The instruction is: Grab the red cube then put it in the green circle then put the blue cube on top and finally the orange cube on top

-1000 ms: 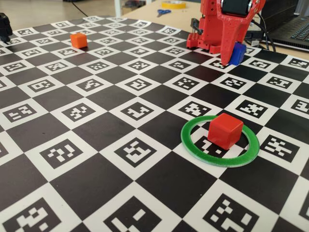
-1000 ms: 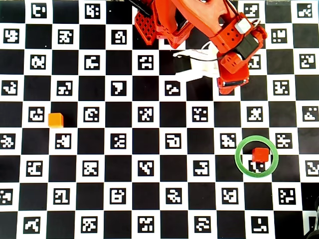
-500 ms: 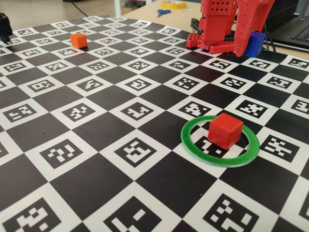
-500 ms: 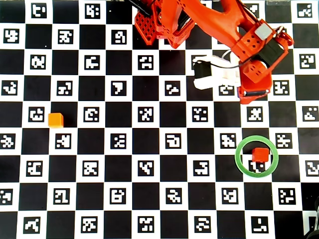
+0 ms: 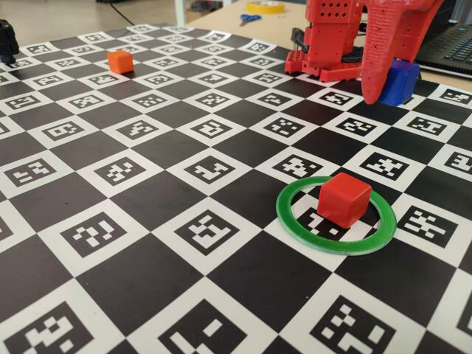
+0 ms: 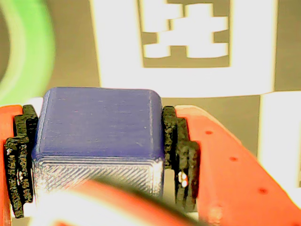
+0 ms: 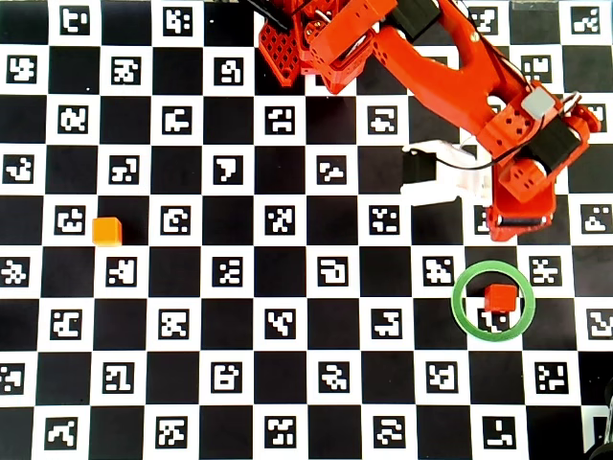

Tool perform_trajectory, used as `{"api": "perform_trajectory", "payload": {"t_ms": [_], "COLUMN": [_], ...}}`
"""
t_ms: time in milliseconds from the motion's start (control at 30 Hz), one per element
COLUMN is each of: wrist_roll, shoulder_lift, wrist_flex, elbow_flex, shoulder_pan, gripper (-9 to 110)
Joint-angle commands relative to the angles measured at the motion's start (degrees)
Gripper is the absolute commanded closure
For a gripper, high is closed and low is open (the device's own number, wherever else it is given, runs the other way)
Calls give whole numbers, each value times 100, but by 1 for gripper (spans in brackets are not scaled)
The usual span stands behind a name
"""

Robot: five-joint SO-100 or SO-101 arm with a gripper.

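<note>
The red cube [image 5: 344,199] [image 7: 497,297] sits inside the green circle [image 5: 285,212] [image 7: 456,301], right of its centre in the overhead view. My gripper [image 5: 387,91] [image 6: 99,157] [image 7: 514,228] is shut on the blue cube [image 5: 403,80] [image 6: 99,123], its black pads [image 6: 181,157] pressed on both sides. It hangs above the board just behind the ring; an arc of the green circle [image 6: 26,52] shows at the wrist view's upper left. From overhead the arm hides the blue cube. The orange cube [image 5: 119,61] [image 7: 107,231] rests far off at the left.
The board is a checkerboard of marker tiles [image 5: 206,232]. The arm's red base [image 5: 330,44] [image 7: 299,48] stands at the far edge. Scissors [image 5: 249,18], a tape roll [image 5: 265,6] and a laptop [image 5: 451,46] lie beyond the board. A black object [image 5: 7,40] stands at the far left.
The gripper has carried the blue cube away from the base toward the green circle, rightward and downward in the overhead view. The red and orange cubes have not moved.
</note>
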Motion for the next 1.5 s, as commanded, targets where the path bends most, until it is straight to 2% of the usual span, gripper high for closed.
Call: {"api": "perform_trajectory", "payload": {"t_ms": [0, 867, 1467], "wrist_roll": [18, 255, 79], "shoulder_lift": [-70, -1687, -2285], "wrist_flex": [88, -123, -35], "elbow_flex": [-1028, -3103, -3472], "shoulder_pan": [202, 360, 475], "gripper": [102, 103, 103]}}
